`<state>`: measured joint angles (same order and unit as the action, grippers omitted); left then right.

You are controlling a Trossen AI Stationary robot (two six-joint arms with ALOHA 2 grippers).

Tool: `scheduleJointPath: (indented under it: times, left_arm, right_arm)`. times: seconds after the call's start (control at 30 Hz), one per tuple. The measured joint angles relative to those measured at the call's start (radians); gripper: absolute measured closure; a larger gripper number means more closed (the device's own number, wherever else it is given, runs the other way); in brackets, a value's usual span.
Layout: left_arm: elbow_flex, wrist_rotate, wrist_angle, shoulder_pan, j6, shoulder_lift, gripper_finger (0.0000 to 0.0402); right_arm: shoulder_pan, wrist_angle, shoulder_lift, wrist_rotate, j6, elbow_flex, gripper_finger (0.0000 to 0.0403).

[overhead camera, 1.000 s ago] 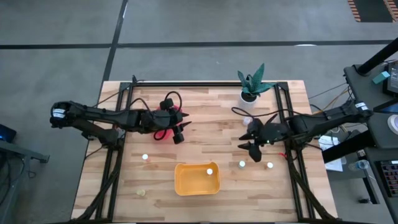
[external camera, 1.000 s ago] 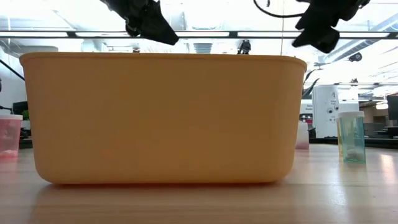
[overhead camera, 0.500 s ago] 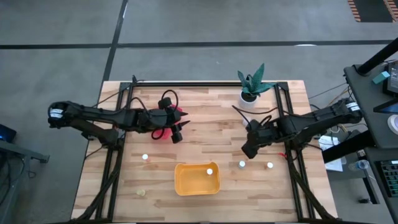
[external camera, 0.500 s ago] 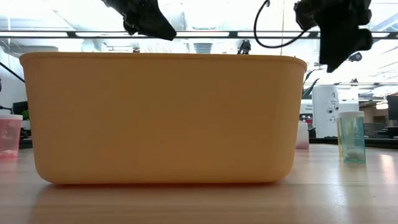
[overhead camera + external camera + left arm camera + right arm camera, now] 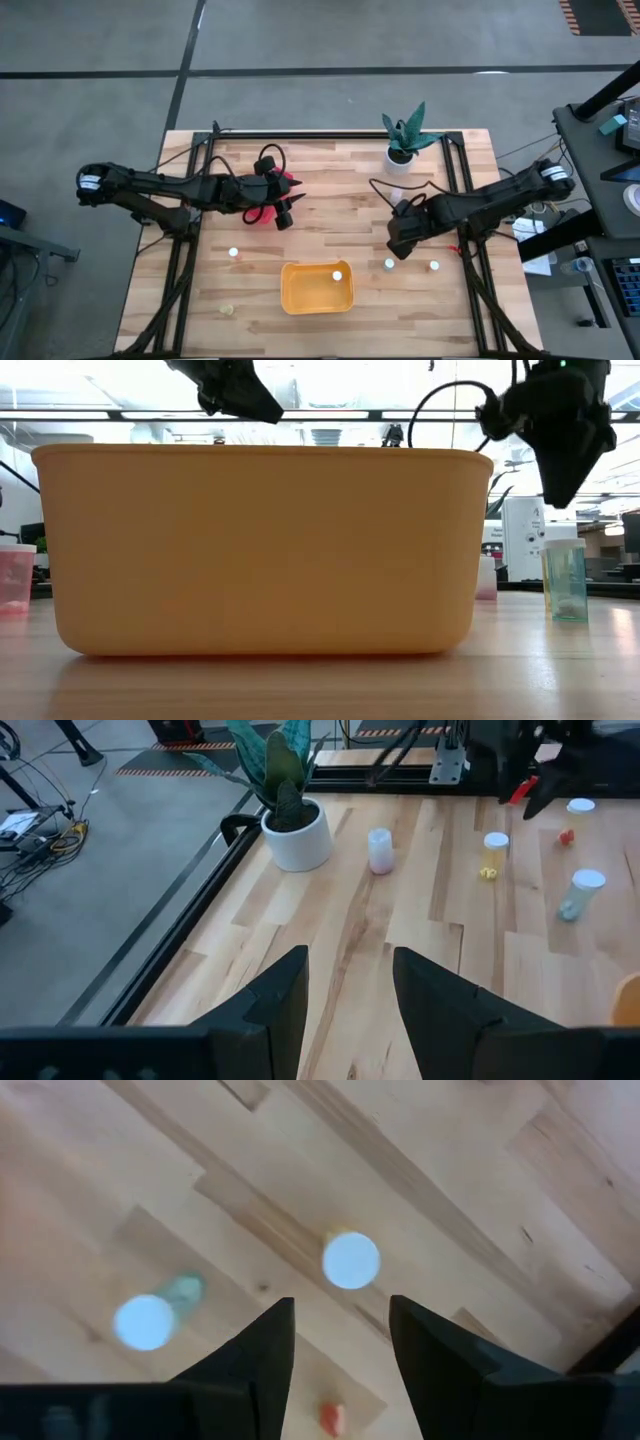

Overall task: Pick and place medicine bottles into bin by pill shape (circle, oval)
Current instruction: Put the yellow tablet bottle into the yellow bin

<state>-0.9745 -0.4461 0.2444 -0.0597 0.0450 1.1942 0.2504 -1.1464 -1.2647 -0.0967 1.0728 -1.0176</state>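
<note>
Right gripper (image 5: 398, 245): fingers apart, nothing between them, pointed down at the table (image 5: 340, 215) towards its right side. Looks like the reach before a pick, with no bottle yet held.

Target, by the right wrist view: a white-capped bottle (image 5: 351, 1260) standing upright on the wood, just ahead of the fingertips and roughly in line with the gap between them, not yet inside it. Same bottle, probably, as the amber one (image 5: 495, 845) seen under that arm from the left wrist view; hidden by the gripper from above. Off to one side, a teal bottle (image 5: 146, 1322), clear of the fingers.

Next move, as a judgement: bring the gap over the cap, lower until the fingers sit either side of the body, then close. Care needed not to tip it, being small and upright.

Pill shape impossible to read from here, so no telling which bin. Yellow bin (image 5: 317, 308) at the front centre, one bottle already inside; red bin (image 5: 262, 216) across the table on the left.

Left gripper (image 5: 285, 215): also open and empty, waiting above the red bin's edge.
</note>
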Motion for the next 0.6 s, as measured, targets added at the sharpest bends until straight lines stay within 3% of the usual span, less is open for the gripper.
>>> scheduleJointPath:
  times: [0.37,0.6]
  left_arm:
    - [0.000,0.000,-0.001,0.000,0.000,0.000,0.0269]
    - [0.000,0.000,-0.001,0.000,0.000,0.000,0.0269]
  right_arm:
    - [0.000,0.061,-0.036,-0.023,-0.016,0.044,0.0182]
    - [-0.002,0.087,-0.073,-0.034,-0.020,0.072,0.0170]
